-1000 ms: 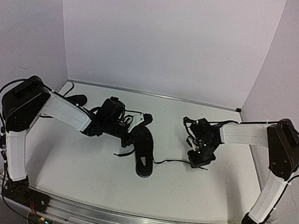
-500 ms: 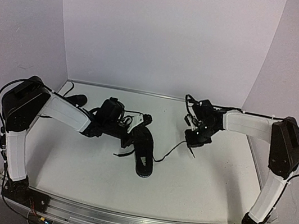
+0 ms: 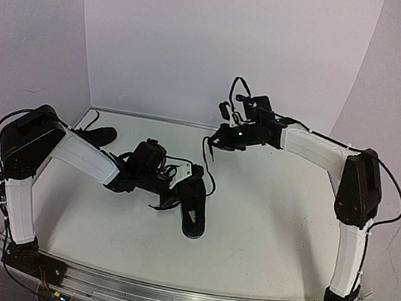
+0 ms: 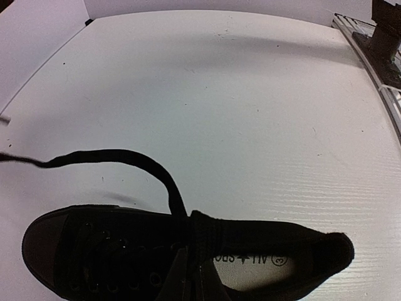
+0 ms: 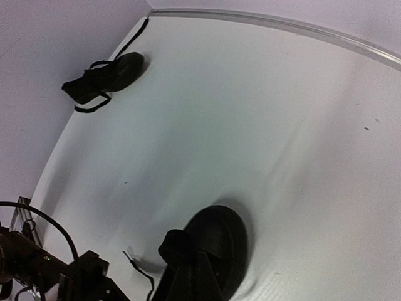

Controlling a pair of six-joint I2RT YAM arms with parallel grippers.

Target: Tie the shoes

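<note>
Up has gone the right gripper (image 3: pixel 222 137), its jaws pinching a lace (image 3: pixel 205 151) pulled from the middle shoe (image 3: pixel 191 206) on the table (image 3: pixel 272 230). The left gripper (image 3: pixel 172 186) is pressed shut at that shoe's tongue. No knot shows yet. The other shoe (image 3: pixel 98 135) lies far off in the left corner, laces loose, nothing blocking.

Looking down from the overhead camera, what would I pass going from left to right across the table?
Left arm's elbow → shoe by the left wall → second shoe, mid-table → right arm's elbow.
</note>
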